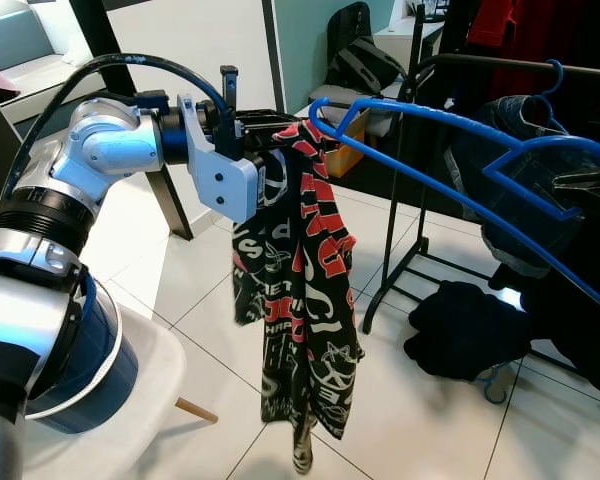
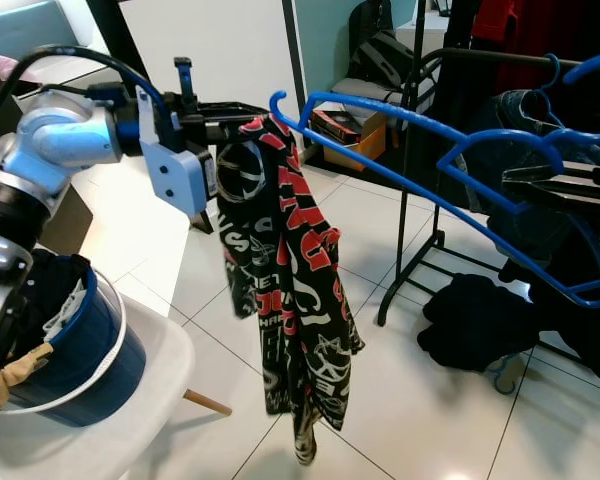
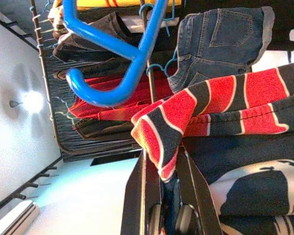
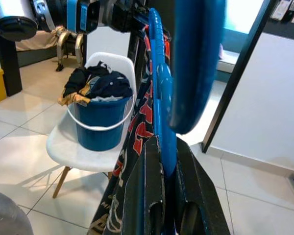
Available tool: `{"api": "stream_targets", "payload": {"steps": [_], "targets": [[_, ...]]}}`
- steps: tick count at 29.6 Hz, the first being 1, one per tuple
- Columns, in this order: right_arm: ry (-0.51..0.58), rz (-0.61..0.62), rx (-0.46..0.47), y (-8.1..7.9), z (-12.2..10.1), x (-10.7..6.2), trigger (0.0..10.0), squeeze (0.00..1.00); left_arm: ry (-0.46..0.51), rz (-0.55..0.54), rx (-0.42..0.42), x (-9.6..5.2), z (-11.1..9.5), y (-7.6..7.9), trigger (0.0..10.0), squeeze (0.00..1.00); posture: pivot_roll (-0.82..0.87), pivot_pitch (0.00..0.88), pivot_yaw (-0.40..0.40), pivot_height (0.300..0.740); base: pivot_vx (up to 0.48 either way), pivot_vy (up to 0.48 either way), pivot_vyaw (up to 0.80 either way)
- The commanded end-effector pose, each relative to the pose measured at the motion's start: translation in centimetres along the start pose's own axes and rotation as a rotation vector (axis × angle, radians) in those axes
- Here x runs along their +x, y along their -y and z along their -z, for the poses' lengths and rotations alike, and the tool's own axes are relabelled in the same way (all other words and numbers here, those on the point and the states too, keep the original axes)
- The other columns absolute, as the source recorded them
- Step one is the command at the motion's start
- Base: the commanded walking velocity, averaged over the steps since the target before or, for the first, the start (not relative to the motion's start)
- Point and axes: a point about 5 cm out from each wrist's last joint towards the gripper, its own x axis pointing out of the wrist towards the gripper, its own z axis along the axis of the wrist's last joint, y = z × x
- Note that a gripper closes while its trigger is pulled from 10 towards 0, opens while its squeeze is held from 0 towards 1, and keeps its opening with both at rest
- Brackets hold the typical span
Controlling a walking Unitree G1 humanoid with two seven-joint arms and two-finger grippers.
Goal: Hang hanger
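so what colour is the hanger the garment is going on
Blue. The hanger shows best in the right eye view, the tip of its arm beside the black, red and white garment.

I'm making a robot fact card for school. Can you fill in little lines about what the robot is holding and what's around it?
left gripper: shut on the collar of the black, red and white shirt, which hangs down
right gripper: shut on the big blue hanger
tip of the hanger's arm: next to the shirt's collar
clothes rack: behind, with clothes already hanging
blue bucket: full of clothes, on a white chair
floor: a dark clothes pile by the rack
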Motion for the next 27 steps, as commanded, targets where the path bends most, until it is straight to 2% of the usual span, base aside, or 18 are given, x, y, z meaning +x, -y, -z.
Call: {"api": "stream_targets", "payload": {"steps": [1,13,15,18,27], "targets": [[-0.035,0.003,-0.012,0.0,0.0,0.1,10.0,0.0,0.005,-0.046,0.034,-0.3,-0.1,-1.6,10.0,0.0,-0.11,0.0,0.114,0.74,0.0,0.0,0.0],[-0.097,-0.003,0.004,0.0,1.0,0.6,10.0,0.0,0.009,-0.059,0.042,-0.2,-0.1,-2.0,10.0,0.0,-0.11,0.0,0.116,0.74,0.0,0.0,0.0],[-0.163,0.014,0.007,0.0,2.0,0.9,10.0,0.0,0.016,-0.069,0.047,-0.1,-0.2,-2.2,10.0,0.0,-0.11,0.0,0.117,0.74,0.0,0.0,0.0],[-0.206,0.002,0.017,-0.1,2.6,1.1,10.0,0.0,0.019,-0.072,0.049,-0.1,-0.3,-2.3,10.0,0.0,-0.11,0.0,0.116,0.74,0.0,0.0,0.0],[-0.29,-0.001,0.031,-0.3,4.1,1.6,10.0,0.0,0.026,-0.076,0.055,0.0,-0.4,-2.5,10.0,0.0,-0.11,0.0,0.116,0.74,0.0,0.0,0.0]]}}
